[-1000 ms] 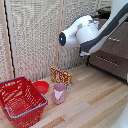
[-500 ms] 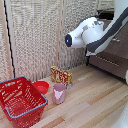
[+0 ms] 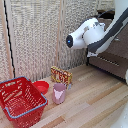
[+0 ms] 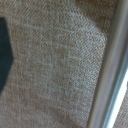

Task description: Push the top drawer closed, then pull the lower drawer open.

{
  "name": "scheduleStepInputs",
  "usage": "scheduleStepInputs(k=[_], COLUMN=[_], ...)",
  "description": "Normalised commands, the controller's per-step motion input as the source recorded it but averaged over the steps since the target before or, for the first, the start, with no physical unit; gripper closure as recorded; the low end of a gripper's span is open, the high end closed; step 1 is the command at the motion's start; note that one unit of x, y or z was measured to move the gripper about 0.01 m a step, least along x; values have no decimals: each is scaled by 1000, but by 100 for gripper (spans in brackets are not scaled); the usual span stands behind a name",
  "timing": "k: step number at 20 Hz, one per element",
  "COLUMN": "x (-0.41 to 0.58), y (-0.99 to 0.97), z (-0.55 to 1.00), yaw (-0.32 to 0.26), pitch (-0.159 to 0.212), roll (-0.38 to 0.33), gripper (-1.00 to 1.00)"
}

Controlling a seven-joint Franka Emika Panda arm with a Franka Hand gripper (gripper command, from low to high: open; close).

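Swinging above the floor, the arm (image 3: 95,35) hangs beside the dresser; the lower drawer (image 3: 111,64) sits behind it, jaws unseen, but wide open.

Soft, even indoor light fills the exterior view, bright on the wooden floor (image 3: 95,100) and the woven screen (image 3: 40,35), with only faint shadows beside the red basket (image 3: 20,100). That view is low in resolution and slightly soft throughout. The wrist view is blurred and very close, its metal bar (image 4: 111,70) showing a pale glare streak.
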Motion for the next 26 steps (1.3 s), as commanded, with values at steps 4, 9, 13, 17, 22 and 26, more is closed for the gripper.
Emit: scheduleStepInputs(k=[4,9,13,17,22,26], x=[0,17,76,94,47,0], y=[-51,-401,-903,-937,-990,-1000], z=[142,225,464,500,431,363], yaw=[69,60,43,31,26,36], pitch=[4,8,1,11,10,1], roll=[0,6,70,73,48,31], gripper=[100,100,100,100,100,100])
